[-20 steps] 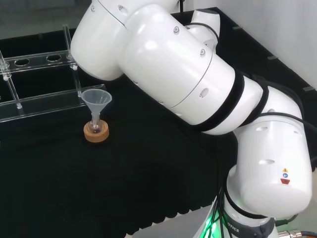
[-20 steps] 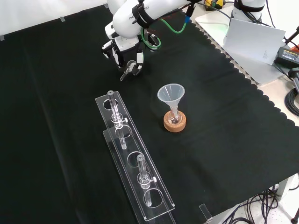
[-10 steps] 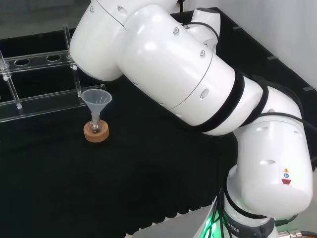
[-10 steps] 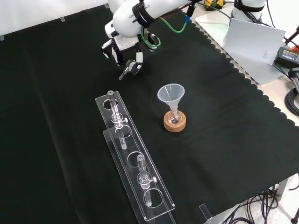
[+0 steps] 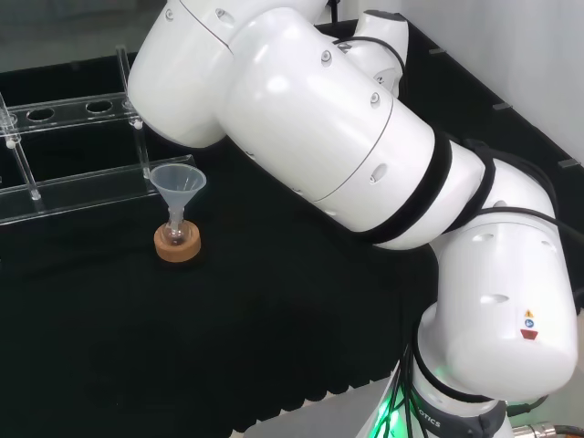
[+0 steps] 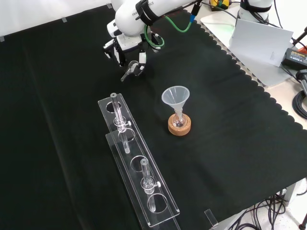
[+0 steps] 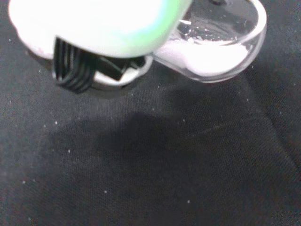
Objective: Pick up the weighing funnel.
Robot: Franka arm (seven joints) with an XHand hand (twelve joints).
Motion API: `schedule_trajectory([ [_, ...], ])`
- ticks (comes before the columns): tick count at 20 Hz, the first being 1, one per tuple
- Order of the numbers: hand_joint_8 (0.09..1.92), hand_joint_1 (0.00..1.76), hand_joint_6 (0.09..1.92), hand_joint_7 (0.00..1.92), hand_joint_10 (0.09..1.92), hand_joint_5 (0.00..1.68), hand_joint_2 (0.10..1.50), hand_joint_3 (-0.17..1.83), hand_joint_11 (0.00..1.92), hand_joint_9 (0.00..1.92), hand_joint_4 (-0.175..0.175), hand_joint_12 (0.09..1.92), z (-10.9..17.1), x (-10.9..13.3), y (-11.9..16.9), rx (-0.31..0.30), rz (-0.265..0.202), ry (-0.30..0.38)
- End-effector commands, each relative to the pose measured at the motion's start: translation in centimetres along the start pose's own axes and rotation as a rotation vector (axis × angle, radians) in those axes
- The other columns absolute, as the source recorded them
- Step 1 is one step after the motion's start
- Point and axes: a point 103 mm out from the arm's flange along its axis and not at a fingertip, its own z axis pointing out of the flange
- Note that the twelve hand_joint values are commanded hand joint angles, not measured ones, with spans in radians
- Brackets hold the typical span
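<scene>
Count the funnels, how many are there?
2. The funnel stands in a flask on the cork ring; the weighing funnel is in the hand. More may be hidden.

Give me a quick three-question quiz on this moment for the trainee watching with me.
1. True or false: the funnel stands mouth up with its stem in a flask on a cork ring.
2. Pick one: in the wrist view, the weighing funnel holds A) white powder, B) blue liquid, C) nothing.
3. Short answer: what does the hand hold?

Key: 1 true. 2 A. 3 the weighing funnel.
</scene>
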Motion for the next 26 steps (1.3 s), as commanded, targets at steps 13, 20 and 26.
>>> schedule_trajectory([
  [13,0.09,1.33,0.09,1.63,0.21,1.55,0.57,0.67,0.26,1.34,-0.175,1.45,-4.6,1.4,-0.5,-0.055,-0.060,0.020],
  [20,0.09,1.20,0.09,1.73,0.21,1.57,0.58,0.65,0.26,1.34,0.113,1.45,-7.8,2.8,-1.7,-0.090,-0.126,0.019],
  [26,0.09,1.17,0.09,1.75,0.20,1.57,0.58,0.64,0.26,1.35,0.175,1.45,-10.0,4.0,-2.9,-0.099,-0.152,0.028],
])
